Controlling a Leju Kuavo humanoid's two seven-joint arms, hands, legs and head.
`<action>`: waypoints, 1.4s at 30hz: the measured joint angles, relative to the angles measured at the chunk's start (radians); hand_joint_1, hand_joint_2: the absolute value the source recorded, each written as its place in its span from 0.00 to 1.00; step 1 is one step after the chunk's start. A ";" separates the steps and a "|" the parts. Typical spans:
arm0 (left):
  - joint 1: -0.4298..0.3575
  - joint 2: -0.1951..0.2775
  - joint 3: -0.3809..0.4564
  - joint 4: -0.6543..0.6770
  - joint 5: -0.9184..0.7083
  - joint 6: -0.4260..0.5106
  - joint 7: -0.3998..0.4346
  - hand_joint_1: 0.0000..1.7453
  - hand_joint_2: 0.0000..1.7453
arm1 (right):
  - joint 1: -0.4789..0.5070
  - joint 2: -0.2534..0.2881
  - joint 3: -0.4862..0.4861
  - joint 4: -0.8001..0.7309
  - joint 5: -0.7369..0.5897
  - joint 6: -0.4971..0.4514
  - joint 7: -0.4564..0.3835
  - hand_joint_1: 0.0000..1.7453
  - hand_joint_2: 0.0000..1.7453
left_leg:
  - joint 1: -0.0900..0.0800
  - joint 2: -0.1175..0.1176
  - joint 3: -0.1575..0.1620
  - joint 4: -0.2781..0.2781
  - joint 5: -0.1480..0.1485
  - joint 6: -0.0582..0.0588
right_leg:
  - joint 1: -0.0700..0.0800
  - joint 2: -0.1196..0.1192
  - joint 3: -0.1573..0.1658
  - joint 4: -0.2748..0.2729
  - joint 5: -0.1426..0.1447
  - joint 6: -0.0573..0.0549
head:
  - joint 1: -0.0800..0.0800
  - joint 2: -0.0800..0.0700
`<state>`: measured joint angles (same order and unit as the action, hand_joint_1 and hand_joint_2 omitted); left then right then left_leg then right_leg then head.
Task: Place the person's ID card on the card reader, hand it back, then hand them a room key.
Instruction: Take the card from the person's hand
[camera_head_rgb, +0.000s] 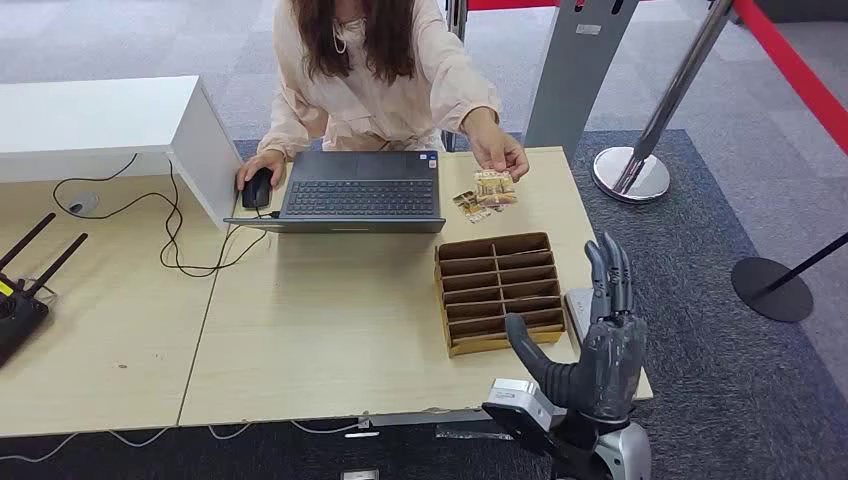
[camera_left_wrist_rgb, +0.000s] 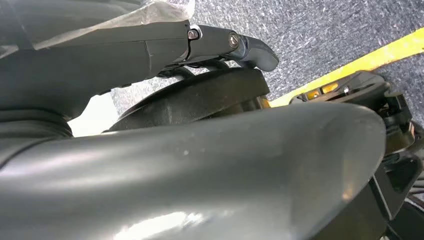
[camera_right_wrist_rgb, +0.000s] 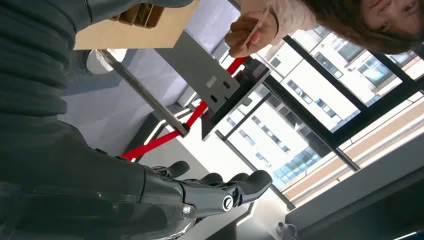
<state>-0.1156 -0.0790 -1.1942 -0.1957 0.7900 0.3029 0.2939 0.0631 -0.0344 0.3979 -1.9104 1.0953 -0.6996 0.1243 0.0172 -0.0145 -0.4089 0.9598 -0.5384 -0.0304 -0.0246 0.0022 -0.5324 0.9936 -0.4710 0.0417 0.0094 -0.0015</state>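
A person across the desk holds the ID card (camera_head_rgb: 494, 186) just above the tabletop, beside the laptop; a few more cards (camera_head_rgb: 468, 204) lie under it. In the right wrist view the same card (camera_right_wrist_rgb: 258, 27) is pinched edge-on in the person's fingers. My right hand (camera_head_rgb: 603, 345) is raised at the desk's near right corner, fingers (camera_right_wrist_rgb: 240, 192) stretched out and holding nothing. It partly covers the grey card reader (camera_head_rgb: 578, 303). My left hand (camera_left_wrist_rgb: 200, 150) hangs over the carpet with one finger (camera_left_wrist_rgb: 250, 47) straight and nothing in it.
A brown cardboard slotted tray (camera_head_rgb: 497, 290) stands between my right hand and the cards. The open laptop (camera_head_rgb: 360, 190) and a mouse (camera_head_rgb: 257, 187) under the person's other hand lie behind it. A router (camera_head_rgb: 20, 300) and cables sit far left. Stanchion bases (camera_head_rgb: 630, 172) stand right.
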 joint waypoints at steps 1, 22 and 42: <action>0.000 0.000 -0.002 0.000 -0.001 -0.001 0.000 0.00 0.00 | -0.007 -0.004 0.007 0.000 0.009 0.000 0.010 0.00 1.00 | 0.000 0.000 0.000 0.000 0.000 0.000 | 0.000 0.000 0.000 0.000 0.000 0.000 | 0.000 0.000; -0.014 0.001 -0.068 0.000 -0.072 -0.050 0.012 0.00 0.00 | -0.374 -0.090 0.320 0.325 0.164 0.069 0.287 0.00 1.00 | 0.000 -0.001 -0.001 0.000 0.000 0.000 | 0.000 0.000 0.000 0.000 0.000 0.000 | 0.000 0.000; -0.018 0.002 -0.092 0.000 -0.085 -0.062 0.010 0.00 0.00 | -0.573 -0.042 0.425 0.517 0.175 0.113 0.309 0.04 1.00 | 0.000 -0.001 -0.001 0.000 0.000 0.000 | 0.000 0.000 0.000 0.000 0.000 0.000 | 0.000 0.000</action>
<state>-0.1336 -0.0771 -1.2865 -0.1953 0.7050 0.2409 0.3043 -0.5095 -0.0759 0.8228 -1.3931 1.2703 -0.5869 0.4329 0.0174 -0.0152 -0.4100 0.9598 -0.5383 -0.0304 -0.0245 0.0018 -0.5327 0.9941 -0.4710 0.0417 0.0093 -0.0015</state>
